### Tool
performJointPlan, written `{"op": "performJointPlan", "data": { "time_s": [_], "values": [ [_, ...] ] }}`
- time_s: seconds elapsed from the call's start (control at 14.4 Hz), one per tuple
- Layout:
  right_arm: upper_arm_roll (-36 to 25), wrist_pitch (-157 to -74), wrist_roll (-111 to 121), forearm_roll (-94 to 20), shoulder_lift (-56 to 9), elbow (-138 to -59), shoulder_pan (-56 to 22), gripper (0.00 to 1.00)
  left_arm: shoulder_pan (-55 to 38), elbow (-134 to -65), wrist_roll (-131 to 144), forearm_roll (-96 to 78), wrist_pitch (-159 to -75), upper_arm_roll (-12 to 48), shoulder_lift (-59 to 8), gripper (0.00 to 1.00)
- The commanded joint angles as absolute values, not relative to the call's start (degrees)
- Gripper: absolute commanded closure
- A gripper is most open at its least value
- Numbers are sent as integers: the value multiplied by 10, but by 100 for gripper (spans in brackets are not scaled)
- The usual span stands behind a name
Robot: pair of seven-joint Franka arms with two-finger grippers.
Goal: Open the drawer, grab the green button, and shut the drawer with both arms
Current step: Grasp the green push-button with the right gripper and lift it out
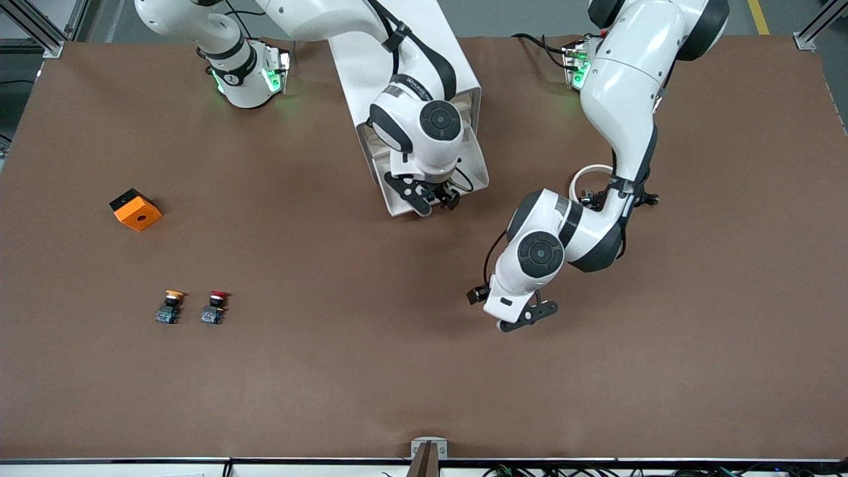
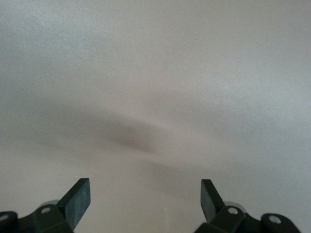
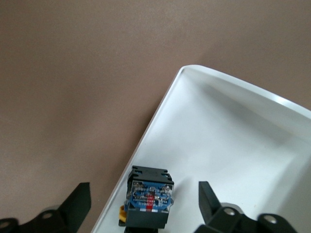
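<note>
Right gripper (image 3: 144, 201): over the open drawer (image 3: 228, 141) at the front of the cabinet (image 1: 457, 66), fingers spread wide and holding nothing
Left gripper (image 2: 146, 199): waits over bare table (image 1: 331, 384) toward the left arm's end, fingers equally wide, empty
Button (image 3: 148, 199): inside the drawer, hard by one side wall near a corner, blue-grey base turned to the right wrist camera, sitting between the two open fingers
Risk, wall: the button is so close to the drawer's wall that one finger may land on the rim instead of beside the body, and the close then misses or tips it
Risk, slip: the blocky base offers flat sides, but a grip on the round cap end is likely to slide off
Risk, drawer: a push on the rim could shove the drawer or shift the cabinet
Risk, identity: only a yellowish sliver shows below the black body, so the cap colour cannot be told
Only the right wrist view: the button and the drawer's inside, which the right arm covers in the front view
Only the front view: both arms' places, plus an orange block (image 1: 136, 210), a yellow-capped button (image 1: 171, 308) and a red-capped button (image 1: 214, 308) toward the right arm's end
Left wrist view: plain surface only
</note>
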State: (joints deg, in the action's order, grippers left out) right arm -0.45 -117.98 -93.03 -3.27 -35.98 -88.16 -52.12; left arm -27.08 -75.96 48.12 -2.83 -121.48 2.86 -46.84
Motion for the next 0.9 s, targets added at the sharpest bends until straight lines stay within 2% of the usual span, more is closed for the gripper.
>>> {"op": "performJointPlan", "data": {
  "time_s": [0.0,0.07,0.28,0.76,0.83],
  "values": [
    [-9,-1176,-940,-36,-365,-871,-533,22,-272,-788,472,-8,-1240,27,-456,0],
    [-9,-1176,-940,-36,-365,-870,-533,29,-275,-791,472,-8,-1247,27,-456,0],
    [-9,-1176,-941,-36,-365,-871,-535,32,-277,-800,473,1,-1256,27,-456,0],
    [-10,-1173,-941,-36,-365,-872,-536,34,-278,-810,477,1,-1265,28,-448,0],
    [-10,-1173,-940,-36,-365,-872,-536,46,-279,-811,478,1,-1265,30,-446,0]
  ]
}}
